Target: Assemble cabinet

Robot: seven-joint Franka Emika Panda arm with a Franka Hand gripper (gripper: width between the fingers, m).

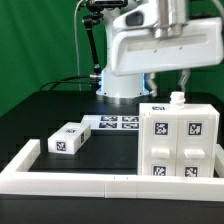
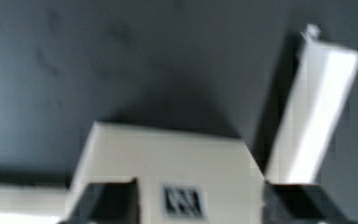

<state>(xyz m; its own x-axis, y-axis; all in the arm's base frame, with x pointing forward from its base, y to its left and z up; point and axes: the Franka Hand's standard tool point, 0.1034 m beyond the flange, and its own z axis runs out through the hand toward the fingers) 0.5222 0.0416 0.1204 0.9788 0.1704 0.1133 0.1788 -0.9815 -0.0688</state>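
Observation:
The cabinet [image 1: 178,142] is a white box standing at the exterior view's right, with several square markers on its front and a small white peg [image 1: 177,98] on top. My gripper [image 1: 168,90] hangs just above its top. In the blurred wrist view the gripper [image 2: 197,205] has its jaws partly open, and a white marked block face [image 2: 176,165] fills the gap between the dark fingers [image 2: 101,205]. Nothing looks clamped. A low white border bar lies beside that block.
A loose white block with markers [image 1: 68,138] lies at the exterior view's left. The marker board [image 1: 120,122] lies behind it. A low white border frame [image 1: 60,182] runs along the front and left. The robot base [image 1: 120,85] stands at the back.

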